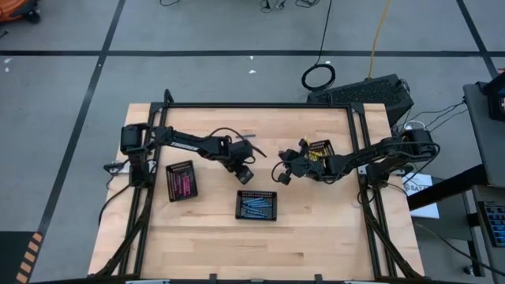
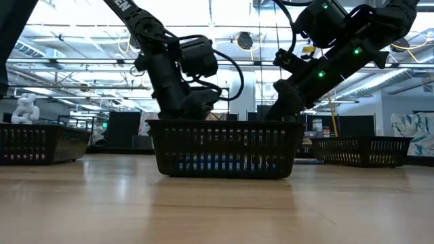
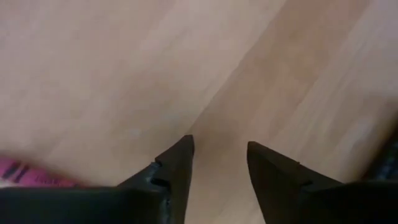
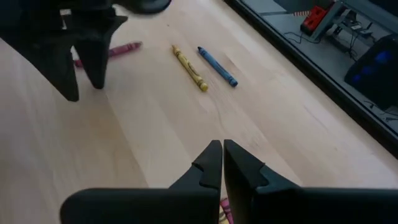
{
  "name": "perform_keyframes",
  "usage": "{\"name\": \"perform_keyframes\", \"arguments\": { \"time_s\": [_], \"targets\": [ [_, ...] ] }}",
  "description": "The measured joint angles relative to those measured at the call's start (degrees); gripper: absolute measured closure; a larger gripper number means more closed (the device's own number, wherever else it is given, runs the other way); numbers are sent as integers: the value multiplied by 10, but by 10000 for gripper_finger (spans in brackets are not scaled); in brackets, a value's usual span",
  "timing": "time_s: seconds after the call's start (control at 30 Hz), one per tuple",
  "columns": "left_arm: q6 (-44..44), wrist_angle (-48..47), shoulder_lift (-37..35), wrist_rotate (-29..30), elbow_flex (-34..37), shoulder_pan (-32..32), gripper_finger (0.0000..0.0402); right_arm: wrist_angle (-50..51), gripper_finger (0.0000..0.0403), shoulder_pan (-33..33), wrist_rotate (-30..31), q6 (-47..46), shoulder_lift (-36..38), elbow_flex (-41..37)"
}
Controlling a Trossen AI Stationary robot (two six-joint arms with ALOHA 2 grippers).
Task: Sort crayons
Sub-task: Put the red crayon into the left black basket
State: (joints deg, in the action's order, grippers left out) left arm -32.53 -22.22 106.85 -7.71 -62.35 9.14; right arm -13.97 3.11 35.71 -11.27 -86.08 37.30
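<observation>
On the wooden table (image 1: 205,244) stand three black trays: one with pink crayons (image 1: 181,181) on the left arm's side, one with blue crayons (image 1: 257,205) nearer the front edge, one with yellow crayons (image 1: 319,149) by the right arm. Loose crayons lie between the arms: a pink crayon (image 4: 122,48), a yellow crayon (image 4: 189,68) and a blue crayon (image 4: 217,66). The left gripper (image 3: 219,154) hangs low over bare wood with its jaws partly open and nothing between them; the pink crayon lies just beside one finger (image 3: 177,165), outside the gap. I think the step is to pick this pink crayon, so the jaws should shift sideways until the crayon is centred, across its thin body, then descend and close. The right gripper (image 4: 222,152) waits nearby with jaws closed and empty
</observation>
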Motion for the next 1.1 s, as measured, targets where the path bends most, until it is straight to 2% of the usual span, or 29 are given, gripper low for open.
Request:
{"name": "perform_keyframes", "arguments": {
  "time_s": [0.27,0.33,0.53,0.63,0.77,0.9,1.0,1.1],
  "targets": [
    [-18,-105,-38,-18,2,-27,275,-8,401,0,0,0,0,0],
    [-28,-130,-62,13,1,-35,276,-10,401,0,0,1,0,0],
    [-37,-187,-95,169,1,-57,274,-16,401,0,0,4,0,0],
    [-71,-188,-95,218,4,-56,255,-17,401,0,0,4,0,0],
    [-133,-191,-95,268,22,-47,204,-18,401,0,0,4,0,0],
    [-172,-187,-95,272,58,-23,164,-21,401,0,0,4,0,0],
    [-180,-124,-95,266,95,-8,160,-21,401,0,0,4,0,0],
    [-180,-88,-95,250,114,3,175,-21,401,0,0,3,0,0]
  ]
}}
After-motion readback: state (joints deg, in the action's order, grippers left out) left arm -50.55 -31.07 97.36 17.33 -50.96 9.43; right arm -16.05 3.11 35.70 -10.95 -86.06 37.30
